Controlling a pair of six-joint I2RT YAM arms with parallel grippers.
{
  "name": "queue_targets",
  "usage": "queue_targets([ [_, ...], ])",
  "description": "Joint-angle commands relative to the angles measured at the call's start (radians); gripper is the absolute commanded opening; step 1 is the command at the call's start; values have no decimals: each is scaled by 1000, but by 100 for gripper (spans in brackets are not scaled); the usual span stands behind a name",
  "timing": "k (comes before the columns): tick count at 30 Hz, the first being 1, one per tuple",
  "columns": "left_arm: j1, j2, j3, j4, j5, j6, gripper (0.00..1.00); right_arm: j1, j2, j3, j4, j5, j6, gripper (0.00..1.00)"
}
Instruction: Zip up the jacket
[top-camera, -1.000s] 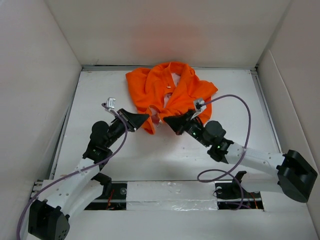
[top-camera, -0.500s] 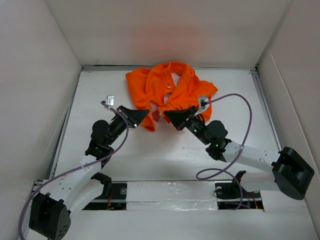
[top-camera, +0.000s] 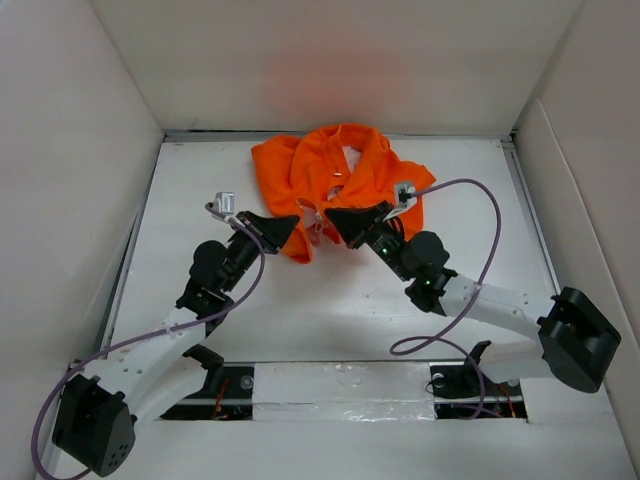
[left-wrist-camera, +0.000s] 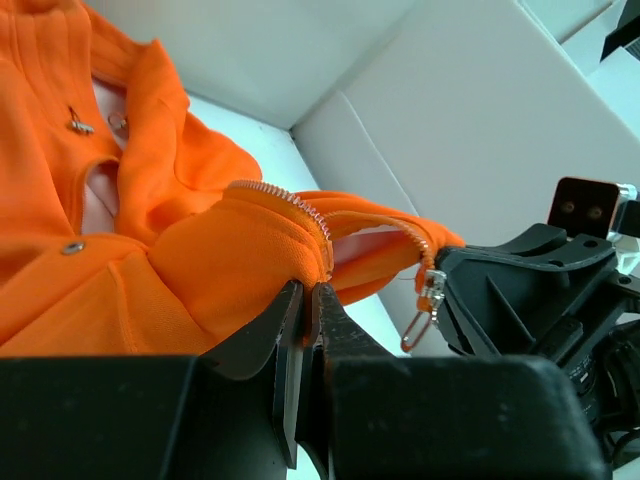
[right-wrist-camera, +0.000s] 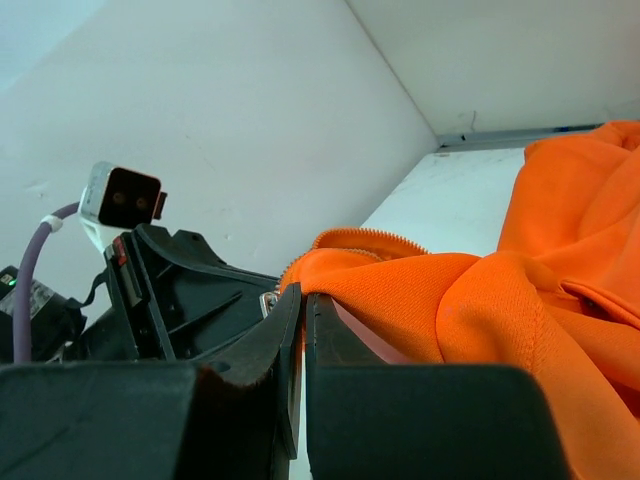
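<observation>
The orange jacket (top-camera: 340, 170) lies crumpled at the back middle of the table, its pale lining showing in places. My left gripper (top-camera: 290, 226) is shut on the jacket's lower front edge (left-wrist-camera: 250, 250), right beside the zipper teeth (left-wrist-camera: 290, 205). My right gripper (top-camera: 335, 217) is shut on the facing front edge (right-wrist-camera: 400, 275). The two grippers face each other, a short gap apart. The small metal zipper pull (left-wrist-camera: 428, 300) hangs at the end of the zipper, just in front of the right gripper (left-wrist-camera: 520, 290).
White walls enclose the table on the left, back and right. Purple cables (top-camera: 480, 215) loop from both wrists. The bare white tabletop (top-camera: 320, 310) stretches between the arms and their bases.
Both grippers have moved away from the bases toward the back with the jacket's bottom edges in them, and the hem has shifted back with them.
</observation>
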Motion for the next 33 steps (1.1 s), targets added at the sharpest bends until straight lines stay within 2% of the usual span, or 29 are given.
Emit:
queue_targets([
  [1, -1, 3, 29, 148, -34, 61, 0, -25, 41, 76, 51, -1, 33, 0],
  [15, -1, 82, 61, 367, -21, 133, 0, -67, 87, 178, 47, -11, 41, 0],
  [20, -1, 95, 41, 449, 17, 156, 0, -57, 116, 198, 40, -16, 111, 0],
  [26, -1, 86, 32, 482, 71, 170, 0, -67, 158, 208, 69, -68, 149, 0],
  [33, -1, 86, 20, 482, 54, 146, 0, -57, 133, 176, 118, -44, 121, 0],
])
